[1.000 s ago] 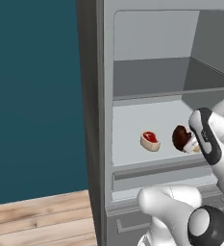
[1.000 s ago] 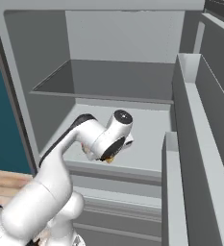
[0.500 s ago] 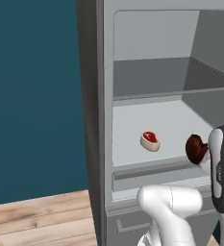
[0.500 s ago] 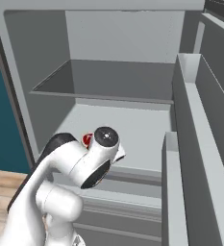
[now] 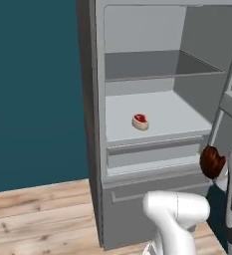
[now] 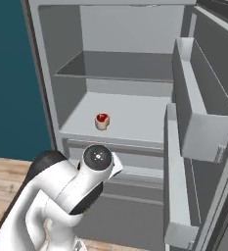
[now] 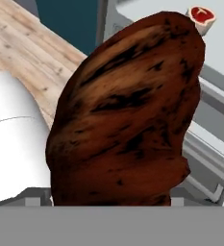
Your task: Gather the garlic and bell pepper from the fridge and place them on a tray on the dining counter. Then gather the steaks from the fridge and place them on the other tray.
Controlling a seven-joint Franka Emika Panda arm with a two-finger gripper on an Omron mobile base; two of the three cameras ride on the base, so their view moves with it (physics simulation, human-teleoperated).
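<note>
My gripper (image 5: 222, 172) pinches the brown steak (image 5: 211, 162), jaws spread wide around it, out in front of the open fridge (image 5: 152, 74), low on its right side. The raw red steak (image 5: 140, 121) lies alone on the middle shelf (image 6: 135, 115), toward the left, well apart from the one I hold

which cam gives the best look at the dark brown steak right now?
Hand view: the dark brown steak sits close up in front of the camera, its charred surface plain. The left base view shows it small at the right edge, outside the fridge, beside the arm. In the right base view I can't make it out.
</note>
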